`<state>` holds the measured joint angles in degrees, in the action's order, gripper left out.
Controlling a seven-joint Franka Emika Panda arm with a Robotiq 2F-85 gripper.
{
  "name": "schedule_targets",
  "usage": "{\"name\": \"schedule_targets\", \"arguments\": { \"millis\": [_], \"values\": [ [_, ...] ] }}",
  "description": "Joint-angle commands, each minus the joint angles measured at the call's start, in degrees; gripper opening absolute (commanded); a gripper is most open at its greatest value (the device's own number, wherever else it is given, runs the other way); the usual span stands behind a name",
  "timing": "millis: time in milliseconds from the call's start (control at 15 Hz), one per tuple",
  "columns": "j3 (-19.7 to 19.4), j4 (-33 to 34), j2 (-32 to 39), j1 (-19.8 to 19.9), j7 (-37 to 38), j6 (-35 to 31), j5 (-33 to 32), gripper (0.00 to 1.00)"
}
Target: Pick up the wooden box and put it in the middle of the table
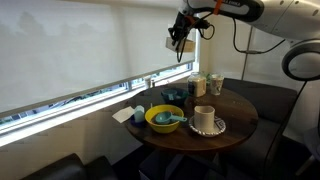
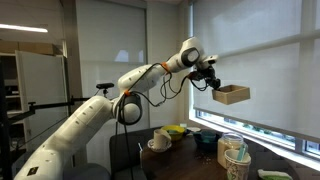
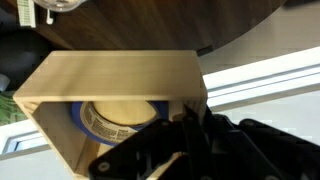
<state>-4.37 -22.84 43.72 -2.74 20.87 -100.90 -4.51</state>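
Note:
The wooden box [image 2: 232,94] is a pale tan open box held high in the air above the round dark brown table [image 1: 240,122]. My gripper [image 2: 211,80] is shut on one wall of the box. In an exterior view the box [image 1: 174,43] hangs under the gripper [image 1: 181,34] near the window, over the table's far side. In the wrist view the box [image 3: 110,75] fills the left side, with a blue tape roll [image 3: 92,120] inside it. The gripper fingers [image 3: 190,128] clamp its right wall. The table's edge [image 3: 150,20] shows far below.
On the table stand a yellow bowl [image 1: 163,118], a white mug [image 1: 204,116] on a plate, several cups [image 1: 205,84] near the window and a white napkin [image 1: 128,114]. Window blinds lie behind the box. Dark seats surround the table.

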Motion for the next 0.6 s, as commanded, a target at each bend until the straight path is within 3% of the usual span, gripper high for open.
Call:
{"name": "schedule_targets", "arguments": {
  "millis": [0,533],
  "values": [
    [0.92,-1.81,-2.82,-1.5,3.73,7.33,1.54,0.02],
    [-1.16,-1.48,-2.58,-5.9,21.97,18.3,-0.66,0.02]
  ]
}}
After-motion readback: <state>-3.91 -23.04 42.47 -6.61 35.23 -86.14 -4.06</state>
